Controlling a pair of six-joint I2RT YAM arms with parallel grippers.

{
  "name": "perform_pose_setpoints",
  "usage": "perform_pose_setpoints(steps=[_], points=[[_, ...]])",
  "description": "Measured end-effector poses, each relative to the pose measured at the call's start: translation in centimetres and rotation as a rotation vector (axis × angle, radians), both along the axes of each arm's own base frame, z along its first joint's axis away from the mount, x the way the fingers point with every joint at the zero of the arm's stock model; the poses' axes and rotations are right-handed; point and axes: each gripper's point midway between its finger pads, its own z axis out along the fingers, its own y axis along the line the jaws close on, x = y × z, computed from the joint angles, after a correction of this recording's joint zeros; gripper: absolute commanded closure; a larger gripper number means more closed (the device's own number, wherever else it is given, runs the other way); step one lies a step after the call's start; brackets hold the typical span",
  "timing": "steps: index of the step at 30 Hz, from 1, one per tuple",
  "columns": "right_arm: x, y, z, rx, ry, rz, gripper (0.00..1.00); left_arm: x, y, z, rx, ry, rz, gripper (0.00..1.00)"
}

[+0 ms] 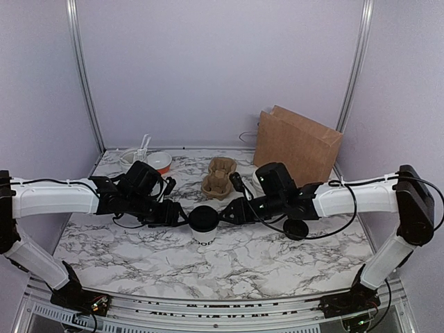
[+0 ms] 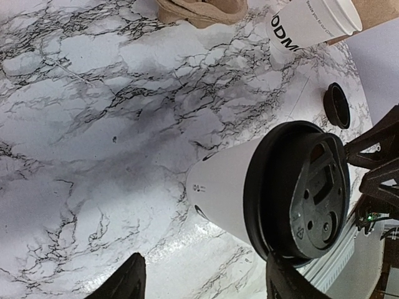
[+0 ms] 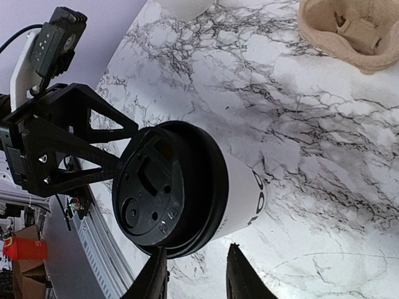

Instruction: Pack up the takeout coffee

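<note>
The takeout coffee (image 1: 203, 222), a white paper cup with a black lid, stands upright mid-table. From the left, my left gripper (image 1: 182, 216) reaches toward it. In the left wrist view the cup (image 2: 227, 187) lies just beyond the widely spread fingertips (image 2: 124, 283), and the jaws stand open with one tip close under the lid rim. My right gripper (image 1: 226, 213) comes in from the right. In the right wrist view its narrowly parted fingers (image 3: 243, 277) sit just short of the cup (image 3: 249, 193), with nothing between them.
A cardboard cup carrier (image 1: 220, 177) lies behind the cup, and a brown paper bag (image 1: 298, 144) stands at the back right. A loose black lid (image 1: 296, 229) rests under the right arm. A lidless white cup (image 2: 312, 22) stands nearby. A red-rimmed bowl (image 1: 159, 161) sits back left.
</note>
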Motion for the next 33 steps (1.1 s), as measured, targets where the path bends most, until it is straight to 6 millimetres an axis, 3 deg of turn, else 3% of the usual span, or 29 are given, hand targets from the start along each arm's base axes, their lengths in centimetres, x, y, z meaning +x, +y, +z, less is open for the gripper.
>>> perform_pose_setpoints(steps=[10, 33], points=[[1.9, -0.8, 0.3, 0.036, 0.031, -0.059, 0.69, 0.0, -0.2, -0.4, 0.001, 0.011, -0.006, 0.34], [1.8, -0.4, -0.5, 0.049, 0.072, -0.054, 0.69, 0.5, -1.2, 0.9, -0.034, -0.002, -0.014, 0.34]])
